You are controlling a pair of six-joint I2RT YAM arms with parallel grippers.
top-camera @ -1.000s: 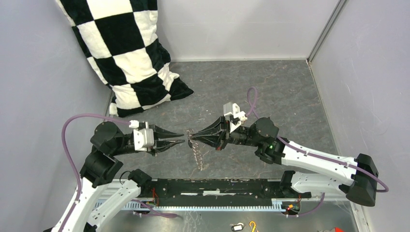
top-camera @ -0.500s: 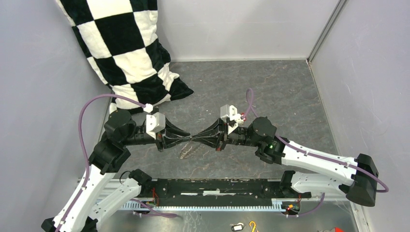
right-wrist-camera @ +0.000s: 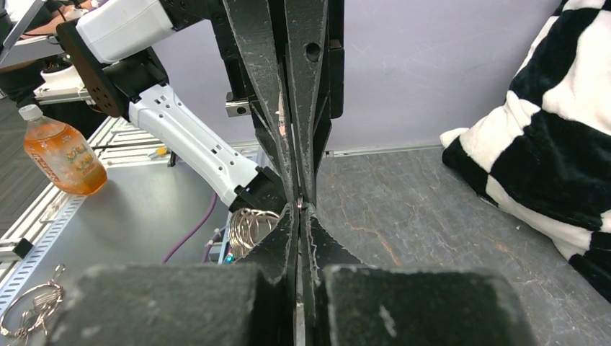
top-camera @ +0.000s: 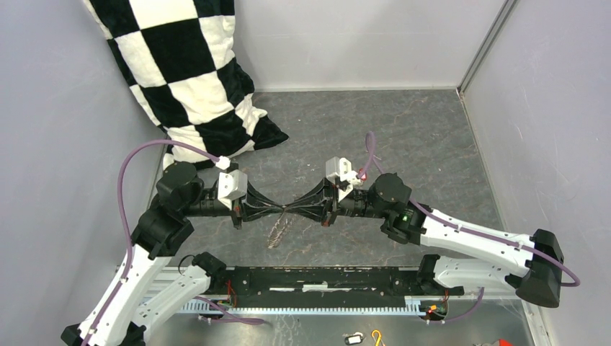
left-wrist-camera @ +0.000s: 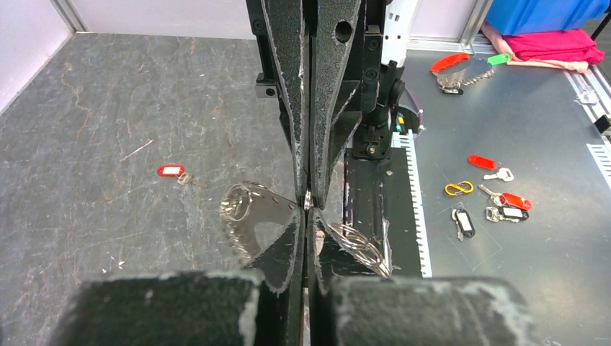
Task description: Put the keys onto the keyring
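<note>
Top: left gripper (top-camera: 283, 210) and right gripper (top-camera: 294, 210) tip to tip over mid grey table (top-camera: 403, 130), both clamped on large grey toothed metal keyring (top-camera: 277, 231); hangs edge-on, long axis slanting near-left, walls (top-camera: 360, 43) close together. Left wrist: keyring loops flank fingers (left-wrist-camera: 284, 241). Right wrist: keyring low-left of pinch.

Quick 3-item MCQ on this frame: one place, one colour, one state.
1. Where is the keyring? A at the back wall; B centre, where both arms meet; C at the right wall
2. Pillow colours? A red and blue; B black and white; C plain grey
3. Left fingers? A wide open; B shut; C out of view

Key: 1B, it sits right by the two arms' touching tips; 2B, a checked black-and-white pattern; 3B, no gap shows between them in the left wrist view.
</note>
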